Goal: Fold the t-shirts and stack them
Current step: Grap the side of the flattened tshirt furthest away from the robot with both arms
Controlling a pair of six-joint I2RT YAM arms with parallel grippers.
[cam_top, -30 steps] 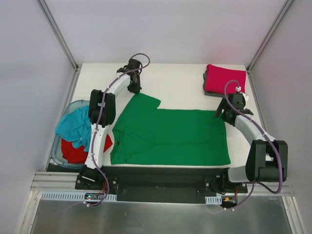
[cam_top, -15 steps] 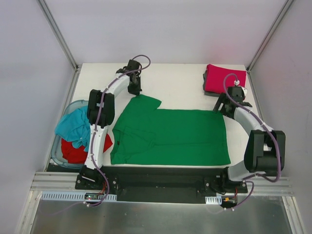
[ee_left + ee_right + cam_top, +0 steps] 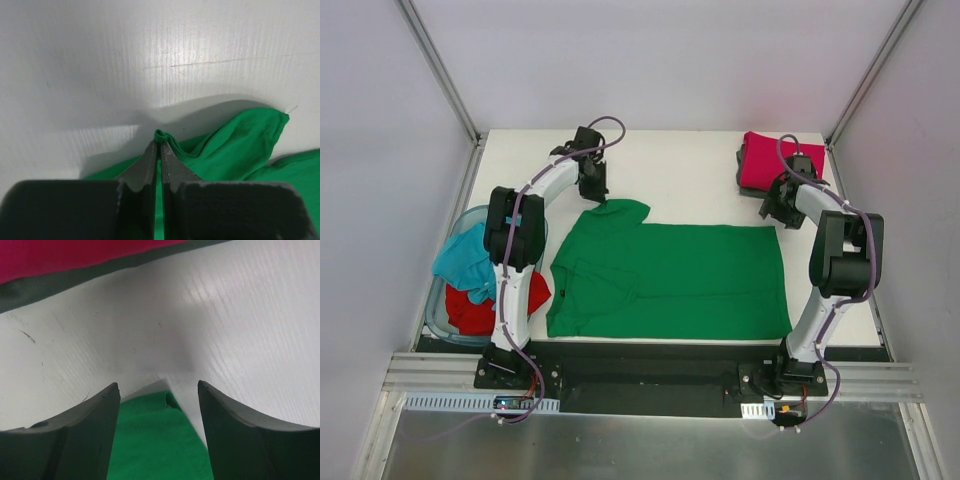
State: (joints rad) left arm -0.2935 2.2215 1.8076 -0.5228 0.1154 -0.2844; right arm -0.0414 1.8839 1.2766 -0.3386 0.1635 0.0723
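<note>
- Green t-shirt [image 3: 670, 280]: lies across the middle of the table [image 3: 690, 165] with its near side folded inward, collar to the left, hem to the right.
- Left gripper [image 3: 160, 150]: at the shirt's far left sleeve, jaws pressed together with a small ridge of green cloth pinched at the tips. The sleeve edge is lifted slightly.
- Right gripper [image 3: 159, 390]: at the shirt's far right corner, jaws moderately wide, one on each side of the corner. Whether the pads touch the cloth cannot be told.
- Crimson-pink t-shirt [image 3: 768, 160]: folded at the far right corner of the table, on top of a dark grey t-shirt [image 3: 75, 282].
- Plastic tub [image 3: 438, 322]: at the near left edge, holding a crumpled teal t-shirt [image 3: 470, 260] and a red t-shirt [image 3: 480, 312].
</note>
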